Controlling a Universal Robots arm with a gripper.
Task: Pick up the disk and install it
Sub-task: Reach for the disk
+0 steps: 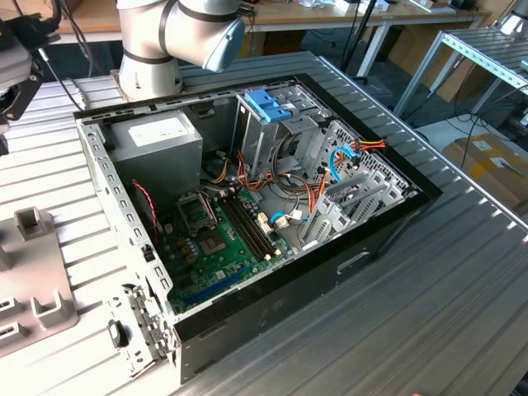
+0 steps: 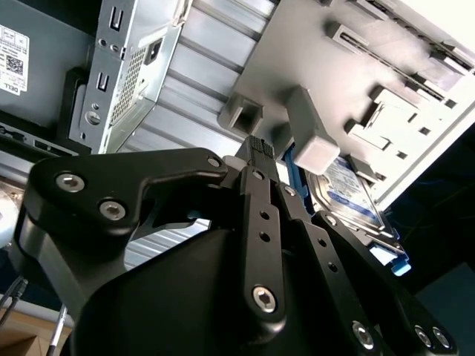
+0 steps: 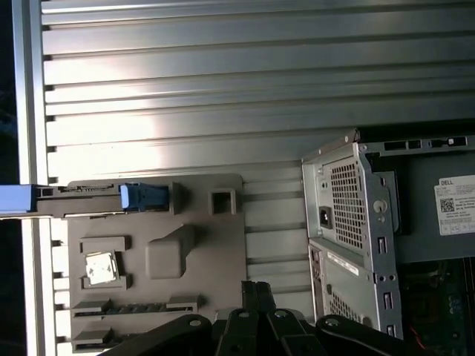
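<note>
Second wrist view: disk [image 2: 352, 189] label near gripper [image 2: 260, 148].

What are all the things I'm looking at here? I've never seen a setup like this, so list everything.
disk: one, silver with blue rails, on the tray
tray: one, grey, on the table beside the case
case: one, black, open, on the table
motherboard: one, green, on the case floor
power supply: one, grey, in a case corner
latch: one, blue, atop the drive cage
cables: several, orange, blue, red, inside the case
table: one, ribbed silver, under everything
arm: one, silver with a pale blue cap, behind the case
gripper: one, black, close to the disk
</note>
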